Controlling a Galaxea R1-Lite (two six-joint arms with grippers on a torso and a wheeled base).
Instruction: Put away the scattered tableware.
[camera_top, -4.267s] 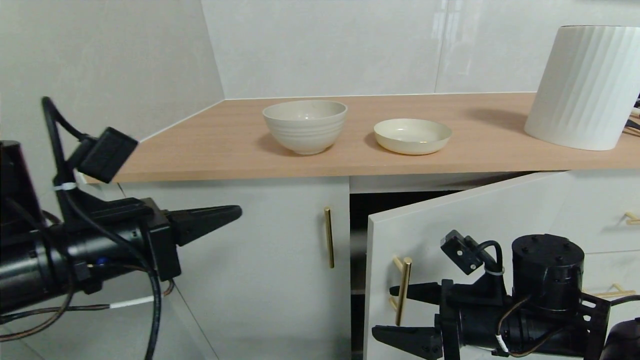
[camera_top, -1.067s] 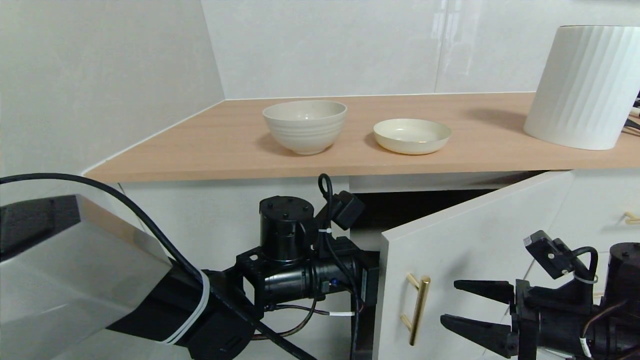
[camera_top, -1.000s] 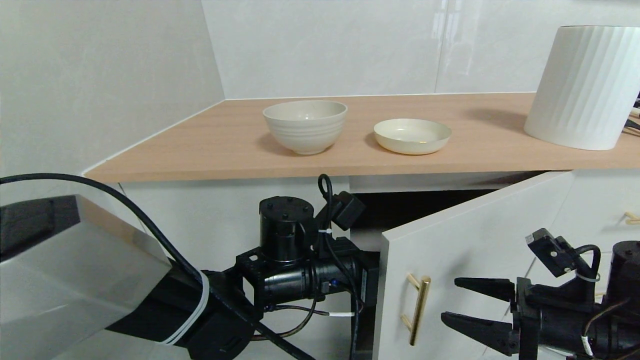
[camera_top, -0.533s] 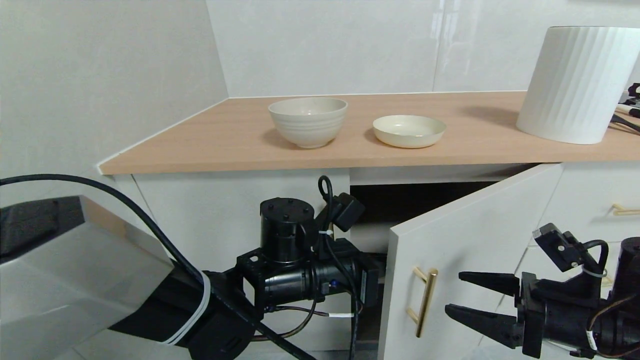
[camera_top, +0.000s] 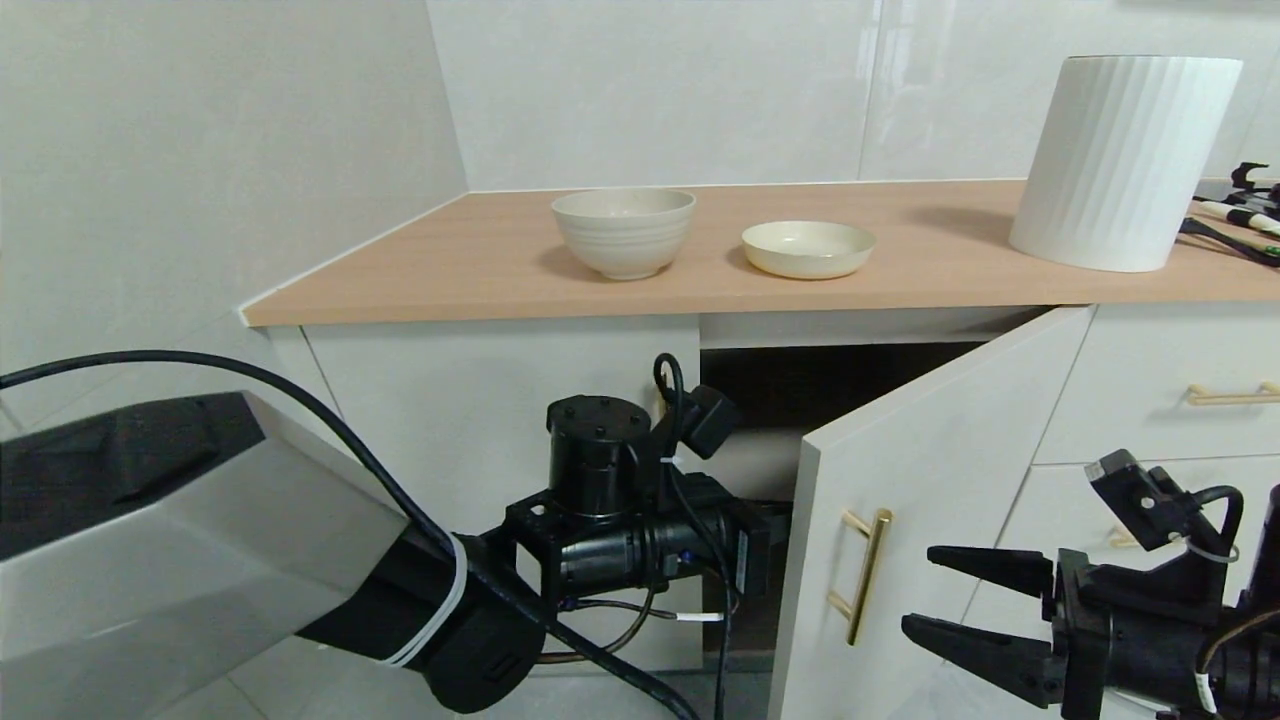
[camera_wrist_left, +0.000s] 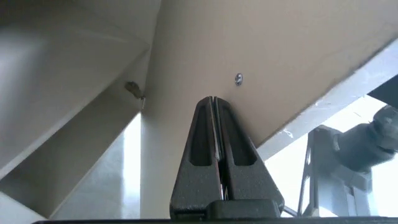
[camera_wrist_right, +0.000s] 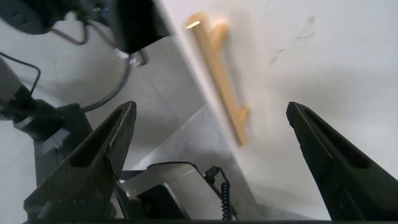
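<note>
Up on the wooden bench (camera_top: 480, 270) the bowl (camera_top: 623, 232) and the shallow dish (camera_top: 808, 248) are sitting side by side, not touching, near the front edge, with a tall ribbed white container (camera_top: 1125, 160) standing well apart to their right. Below them the cupboard door (camera_top: 930, 480) is hanging partly open. The left arm (camera_top: 620, 520) is sitting low at the dark gap beside the door's edge, its jaws pressed shut on nothing and pointing at a pale panel with a small screw (camera_wrist_left: 239, 78). The right arm (camera_top: 1150, 620) is hovering in front of the door, its jaws spread wide and empty, facing the brass handle (camera_top: 868, 575) without touching it
</note>
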